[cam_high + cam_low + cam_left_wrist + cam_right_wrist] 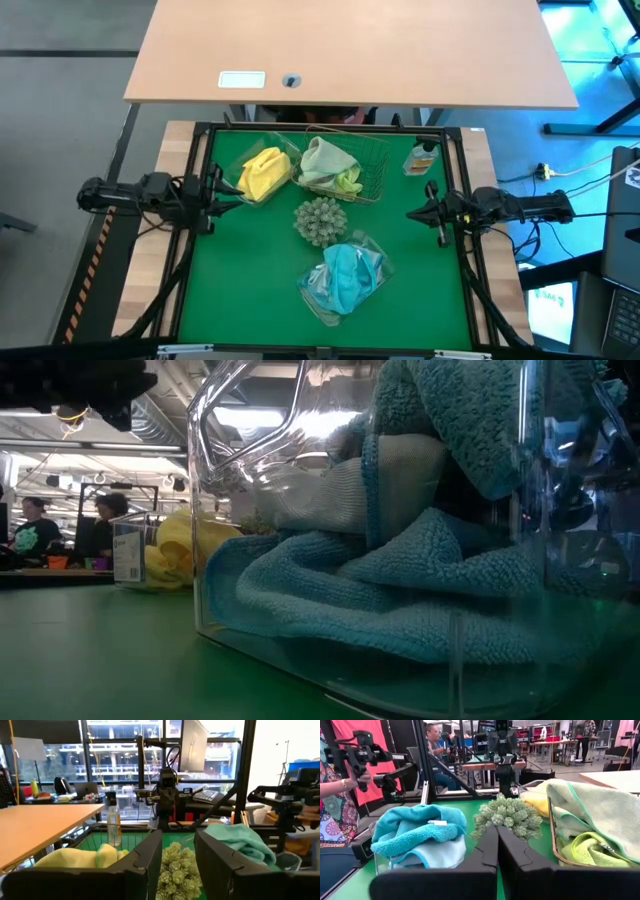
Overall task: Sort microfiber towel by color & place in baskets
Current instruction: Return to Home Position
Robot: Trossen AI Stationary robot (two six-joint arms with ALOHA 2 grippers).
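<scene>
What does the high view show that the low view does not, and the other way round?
Only the high view: the right gripper, the wire basket, the spiky ball. Only the low view: people in the room behind. Both: the left gripper, the blue towels in a clear tub and the yellow towel.

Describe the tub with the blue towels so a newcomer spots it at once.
On the green mat, look at the end farthest from the wooden desk, past the spiky ball. A clear plastic tub sits there alone. Only it holds blue towels; the other clear tub holds a yellow towel, the wire basket green ones.
</scene>
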